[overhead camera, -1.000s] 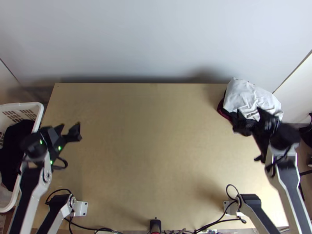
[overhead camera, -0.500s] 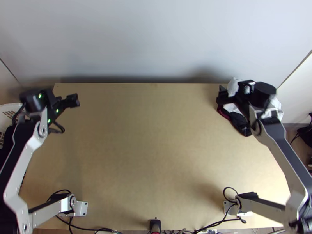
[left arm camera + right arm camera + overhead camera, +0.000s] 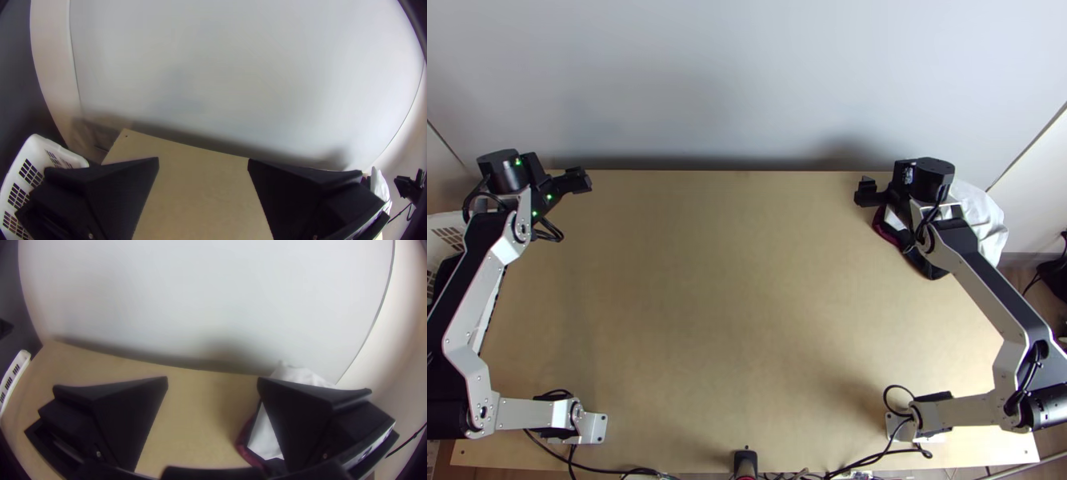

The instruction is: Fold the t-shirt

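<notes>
- T-shirt: cannot tell which in the bunched cloth pile (image 3: 981, 214)
- Left gripper (image 3: 577, 181): fingers wide apart
- Right gripper (image 3: 868, 192): fingers wide apart; cannot tell whether touching cloth

My free run over the table (image 3: 731, 296) across mid-frame, cloth pile (image 3: 981, 218) blocking me at upper right, basket (image 3: 443, 222) beside the table at left, wall (image 3: 747, 80) barring the top.
</notes>
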You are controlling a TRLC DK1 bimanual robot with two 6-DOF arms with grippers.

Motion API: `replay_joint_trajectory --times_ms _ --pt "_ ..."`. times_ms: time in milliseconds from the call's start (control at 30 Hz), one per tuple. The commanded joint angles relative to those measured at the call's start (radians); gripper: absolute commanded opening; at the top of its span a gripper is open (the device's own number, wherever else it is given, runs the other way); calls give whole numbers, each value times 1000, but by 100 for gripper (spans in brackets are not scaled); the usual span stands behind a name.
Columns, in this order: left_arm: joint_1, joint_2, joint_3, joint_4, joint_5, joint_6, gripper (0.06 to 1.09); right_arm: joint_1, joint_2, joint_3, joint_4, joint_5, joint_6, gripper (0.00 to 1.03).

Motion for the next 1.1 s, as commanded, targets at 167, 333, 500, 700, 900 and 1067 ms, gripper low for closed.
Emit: replay_joint_trajectory --times_ms 167,333,500,700,900,1067 --pt "165 15 14 10 -47 48 103 43 -6 -23 10 12 28 93" --pt "348 24 -17 16 -47 73 103 59 -18 -35 10 14 27 93" --pt "511 69 -57 77 -46 134 103 79 -47 -47 10 14 13 93" --pt "645 164 -42 148 -46 178 103 106 -76 -47 1 15 8 93" --pt "747 291 11 185 -46 201 103 131 -99 -56 -14 21 4 93" --pt "810 426 40 229 -46 238 103 149 -122 -56 -39 29 -12 93"
